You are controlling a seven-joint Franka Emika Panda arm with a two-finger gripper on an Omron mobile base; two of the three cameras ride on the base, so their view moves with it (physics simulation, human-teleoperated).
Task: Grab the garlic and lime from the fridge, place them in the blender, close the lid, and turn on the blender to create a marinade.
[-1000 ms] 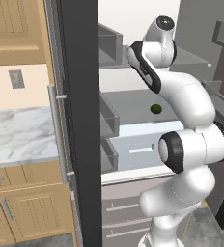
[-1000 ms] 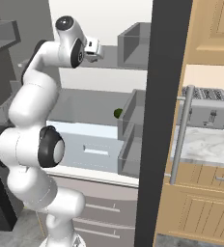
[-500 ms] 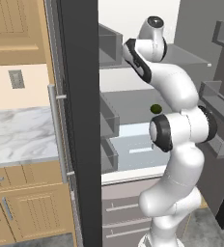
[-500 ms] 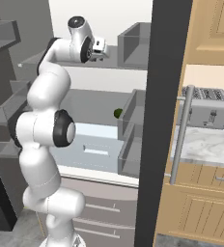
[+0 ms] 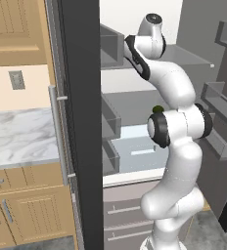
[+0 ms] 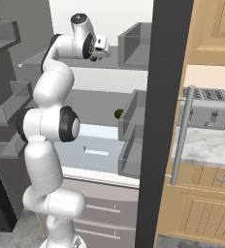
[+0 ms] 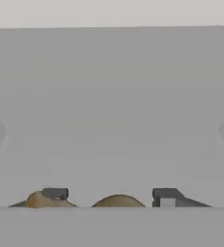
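Note:
The fridge stands open, its dark door (image 5: 79,122) (image 6: 158,121) edge-on beside me. My gripper (image 6: 104,50) (image 7: 110,195) reaches onto the upper grey shelf (image 6: 109,62). In the hand view the pale tan garlic (image 7: 118,201) lies between the two fingertips (image 7: 55,193), with a gap on each side, so the gripper is open around it. The dark green lime (image 5: 158,108) (image 6: 118,114) sits one shelf lower, toward the front. The blender and the lid are out of view.
A second tan rounded thing (image 7: 36,200) lies just outside the left fingertip. Grey door bins (image 5: 110,117) (image 6: 131,121) line the door's inner side. A pale drawer (image 5: 135,151) sits below the lime. A toaster (image 6: 206,106) stands on the marble counter (image 6: 209,145).
The hand has pushed a little deeper onto the upper shelf, and the elbow has swung in toward the fridge. The lime has not moved.

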